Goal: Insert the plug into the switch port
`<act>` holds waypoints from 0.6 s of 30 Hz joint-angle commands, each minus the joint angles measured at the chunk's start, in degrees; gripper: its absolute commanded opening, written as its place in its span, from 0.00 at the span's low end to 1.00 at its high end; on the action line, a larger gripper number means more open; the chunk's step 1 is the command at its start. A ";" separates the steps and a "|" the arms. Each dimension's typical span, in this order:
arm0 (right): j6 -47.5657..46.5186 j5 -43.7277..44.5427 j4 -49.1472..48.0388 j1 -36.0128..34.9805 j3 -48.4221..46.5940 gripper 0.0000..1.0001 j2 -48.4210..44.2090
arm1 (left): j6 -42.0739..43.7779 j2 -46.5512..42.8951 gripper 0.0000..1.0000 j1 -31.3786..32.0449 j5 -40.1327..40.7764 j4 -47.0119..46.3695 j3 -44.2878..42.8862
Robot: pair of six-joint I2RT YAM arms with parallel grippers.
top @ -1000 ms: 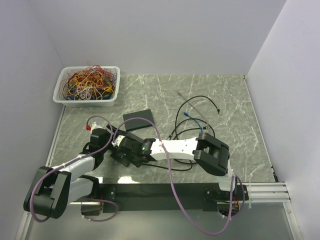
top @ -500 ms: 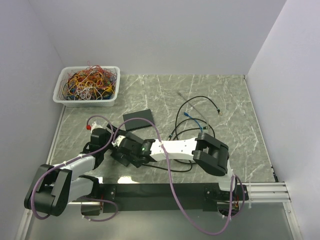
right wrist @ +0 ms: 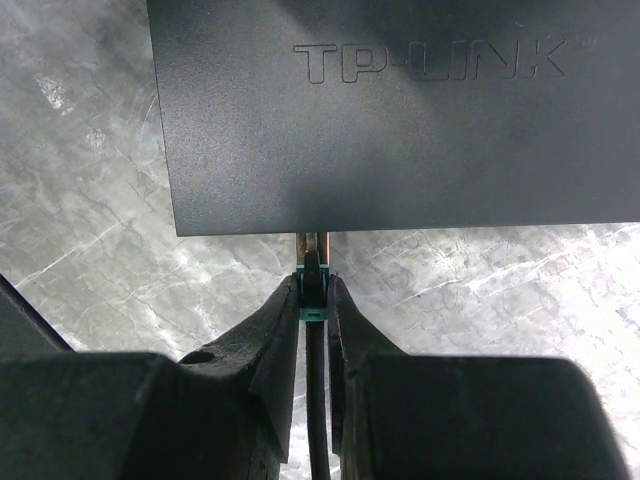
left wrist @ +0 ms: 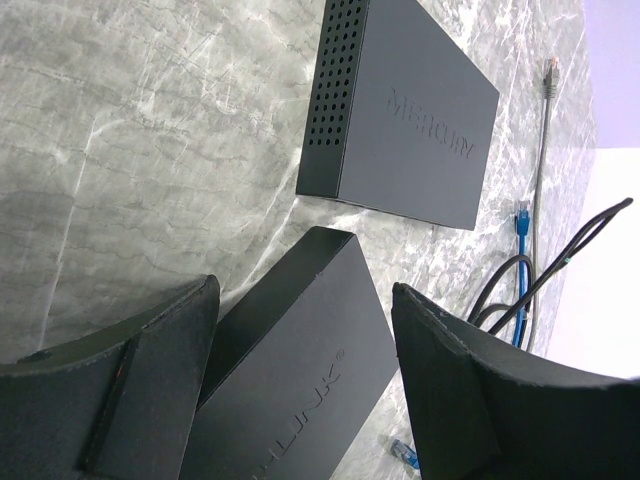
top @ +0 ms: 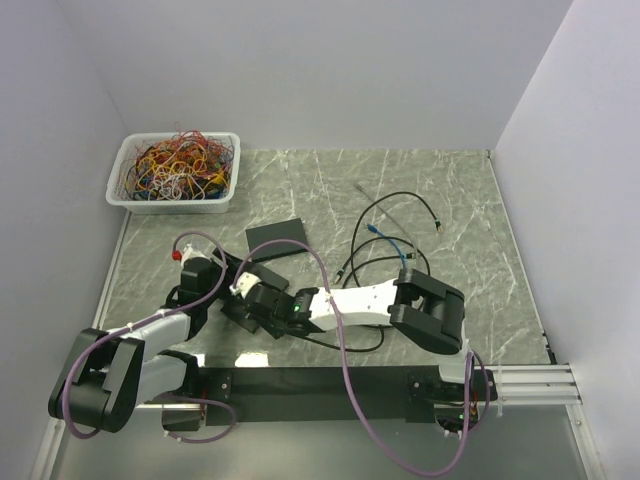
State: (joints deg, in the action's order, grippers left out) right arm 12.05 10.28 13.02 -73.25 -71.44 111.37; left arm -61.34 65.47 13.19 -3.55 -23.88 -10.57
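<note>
A black TP-LINK switch (right wrist: 400, 120) lies on the marble table, also in the left wrist view (left wrist: 300, 370) and the top view (top: 243, 310). My left gripper (left wrist: 305, 300) (top: 228, 290) straddles its width, an open finger to each side. My right gripper (right wrist: 314, 285) (top: 265, 300) is shut on a plug (right wrist: 314, 262) with a teal boot and a black cable. The plug's clear tip sits at the switch's near edge, where the port face is hidden under the top.
A second black switch marked MERCURY (top: 277, 237) (left wrist: 410, 130) lies just beyond. Loose black, blue and grey cables (top: 395, 225) spread to the right. A white bin (top: 172, 205) of tangled wires stands at the back left. Walls close in on three sides.
My right arm has moved slightly right, with the plug at the switch's edge. The loose black cable has shifted slightly. The left arm has barely moved.
</note>
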 commanded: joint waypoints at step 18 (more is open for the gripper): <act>0.69 6.41 -12.84 0.57 5.52 0.00 -6.69 | 0.61 2.12 0.75 0.61 -2.60 3.31 2.31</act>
State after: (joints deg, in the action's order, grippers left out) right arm 12.12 12.38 6.52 -73.36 -65.93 108.55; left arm -61.17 66.59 13.21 -3.81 -25.47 -10.48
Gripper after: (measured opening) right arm 0.197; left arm 0.754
